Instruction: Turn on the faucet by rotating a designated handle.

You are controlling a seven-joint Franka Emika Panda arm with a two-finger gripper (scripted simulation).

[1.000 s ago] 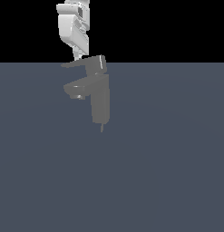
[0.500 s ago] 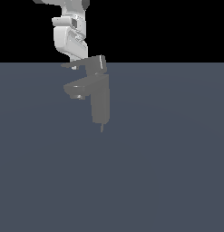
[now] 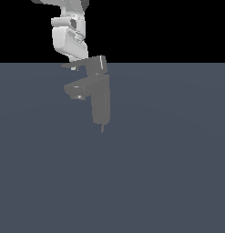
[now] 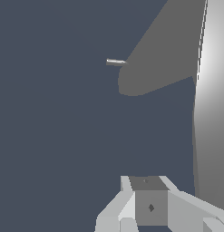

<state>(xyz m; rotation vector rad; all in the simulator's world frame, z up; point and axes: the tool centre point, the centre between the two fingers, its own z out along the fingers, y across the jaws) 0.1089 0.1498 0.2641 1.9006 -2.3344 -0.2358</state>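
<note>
The grey faucet (image 3: 101,102) stands upright in the exterior view, its stubby spout (image 3: 76,89) pointing to that view's left. On its blocky cap sits the handle (image 3: 74,65), a thin flat blade also pointing left. My white gripper (image 3: 73,67) hangs down from above, with its tips at the blade's outer part; whether they touch it I cannot tell. In the wrist view the fingers (image 4: 149,206) sit together, shut on nothing, beside the bright handle blade (image 4: 213,90). The darker spout (image 4: 158,59) lies beyond.
The faucet stands on a flat dark blue-grey surface (image 3: 168,173) that fills the lower scene. A thin short pin (image 3: 102,129) pokes out below the faucet column.
The gripper has come down and slightly toward the exterior view's left, closing in on the handle blade. The handle and faucet look unmoved.
</note>
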